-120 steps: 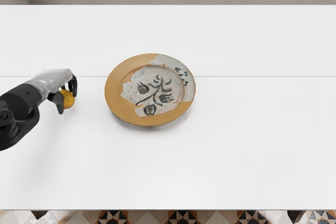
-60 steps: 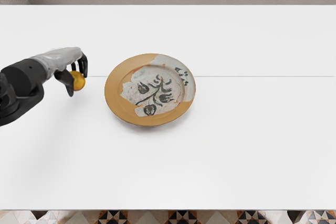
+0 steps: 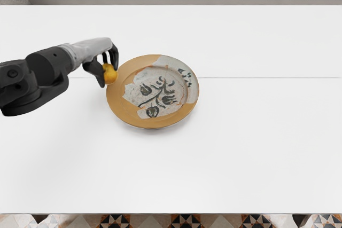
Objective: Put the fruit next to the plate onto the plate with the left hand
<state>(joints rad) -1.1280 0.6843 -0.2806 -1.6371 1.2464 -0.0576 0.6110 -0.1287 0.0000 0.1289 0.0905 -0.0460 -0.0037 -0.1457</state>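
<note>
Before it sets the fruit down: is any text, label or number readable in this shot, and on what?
None readable. The plate carries only a dark painted plant motif, no letters or digits. The fruit, the left hand holding it, and the white table show no writing.

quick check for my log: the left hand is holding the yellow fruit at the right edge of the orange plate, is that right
Not quite. The left hand does hold the yellow fruit in its fingers, but at the left edge of the orange plate, not the right. The head view shows it.
</note>
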